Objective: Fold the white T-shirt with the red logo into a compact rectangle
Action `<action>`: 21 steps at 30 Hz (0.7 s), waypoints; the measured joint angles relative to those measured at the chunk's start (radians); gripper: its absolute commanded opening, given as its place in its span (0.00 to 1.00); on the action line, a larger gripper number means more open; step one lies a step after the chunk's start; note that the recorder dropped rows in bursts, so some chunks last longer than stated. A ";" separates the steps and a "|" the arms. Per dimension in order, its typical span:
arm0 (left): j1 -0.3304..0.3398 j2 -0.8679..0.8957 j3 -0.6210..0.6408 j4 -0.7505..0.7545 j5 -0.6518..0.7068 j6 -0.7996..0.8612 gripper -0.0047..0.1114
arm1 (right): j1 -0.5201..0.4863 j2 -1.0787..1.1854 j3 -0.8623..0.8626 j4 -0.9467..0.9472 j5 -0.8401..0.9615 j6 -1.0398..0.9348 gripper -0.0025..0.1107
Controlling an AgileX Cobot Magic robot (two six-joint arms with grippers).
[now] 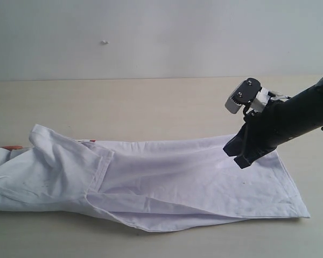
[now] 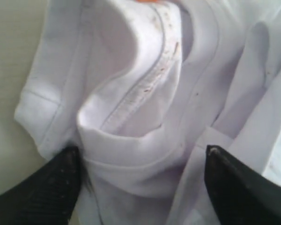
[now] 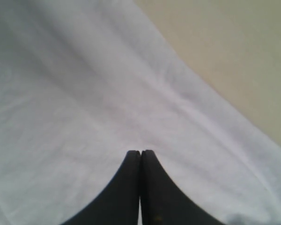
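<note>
Two black grippers work opposite ends of the white T-shirt (image 1: 167,177), which lies on a pale wooden table (image 1: 151,107) as a long, loosely doubled band running from the left edge of the exterior view to a squared hem on the right, only a little of its red logo in sight. At the neck end, the left gripper (image 2: 141,150) stands spread, its fingers on either side of a raised ridge of cloth just below the ribbed collar (image 2: 150,89). One finger touches the ridge and the other stands a little apart. At the hem end, the right gripper (image 3: 140,153) hangs over flat cloth with its fingers pressed together and nothing visibly between them. The likeliest trouble lies at the collar. That ridge is bunched and several layers deep, so a closing grip could catch only the top layer, or too many, and pull the band crooked when lifted. The sleeve (image 1: 70,161) folded over the body looks loose and could flop open. A shut right gripper cannot take the hem, and if it pressed down and dragged, the thin cotton would probably wrinkle and the stacked long edges slide apart.
</note>
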 measured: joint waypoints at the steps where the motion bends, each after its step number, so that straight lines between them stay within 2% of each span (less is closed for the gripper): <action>1: 0.000 0.010 -0.013 0.000 0.020 0.000 0.57 | 0.000 0.000 0.000 0.000 0.000 0.000 0.02; 6: 0.052 0.047 -0.082 0.000 0.131 -0.019 0.39 | 0.000 0.000 0.000 0.000 0.001 0.000 0.02; 11: 0.157 0.048 -0.107 -0.054 0.227 -0.050 0.18 | 0.000 0.000 0.000 0.000 0.001 -0.002 0.02; 15: 0.172 0.048 -0.107 -0.084 0.241 -0.027 0.08 | 0.000 0.000 0.000 0.000 0.001 -0.002 0.02; 17: 0.173 0.048 -0.107 -0.082 0.190 -0.001 0.04 | 0.000 0.000 0.000 0.000 0.001 -0.002 0.02; 21: 0.175 0.048 -0.107 -0.077 0.113 0.008 0.04 | 0.000 0.000 0.000 0.000 0.001 -0.004 0.02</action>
